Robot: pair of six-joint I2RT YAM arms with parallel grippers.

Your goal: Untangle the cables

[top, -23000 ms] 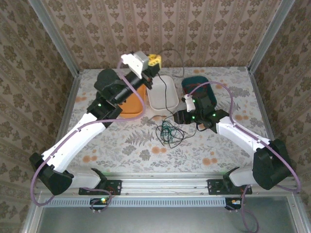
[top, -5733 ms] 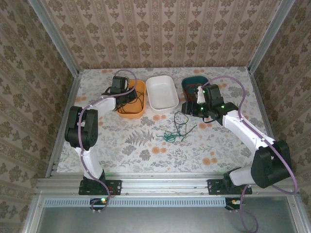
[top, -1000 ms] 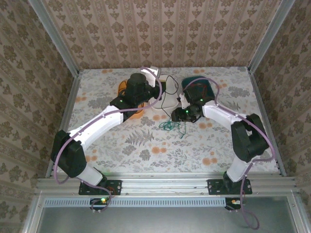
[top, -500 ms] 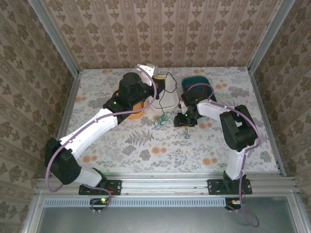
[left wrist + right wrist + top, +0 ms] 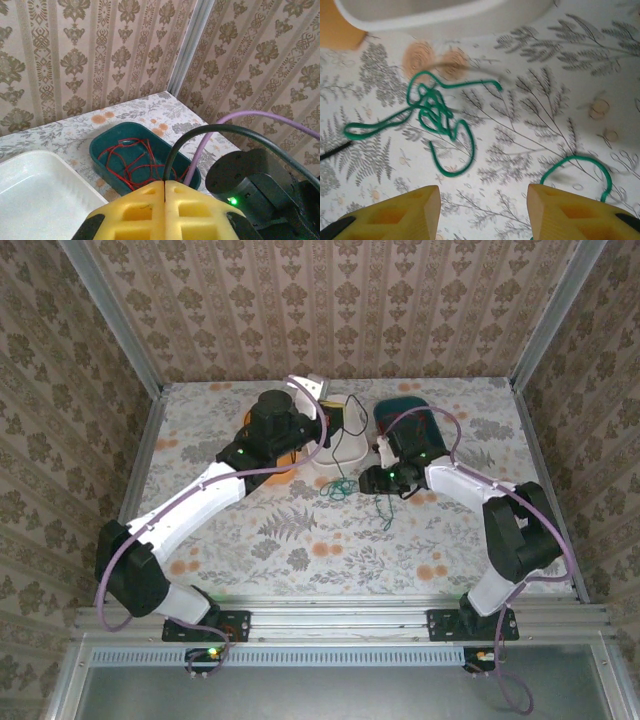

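Note:
My left gripper (image 5: 165,200) is shut on a black cable (image 5: 200,135), which arches up out of the yellow fingertips; seen from above, this gripper (image 5: 327,418) hangs over the white tray (image 5: 348,454) and the black cable (image 5: 353,408) loops down toward the table. A tangled green cable (image 5: 434,111) lies on the flowered table just ahead of my right gripper (image 5: 483,212), which is open with nothing between its fingers. Another green loop (image 5: 576,162) lies by the right finger. Red cables (image 5: 131,159) lie coiled in the teal bin (image 5: 105,137).
An orange bin (image 5: 285,448) stands left of the white tray, partly under the left arm. The teal bin (image 5: 405,406) sits behind the right arm. Patterned walls close in the back and both sides. Open table lies toward the front.
The green tangle has slid left toward the white tray as the left gripper lifted the black cable. The right gripper shifted slightly left and its elbow swung inward.

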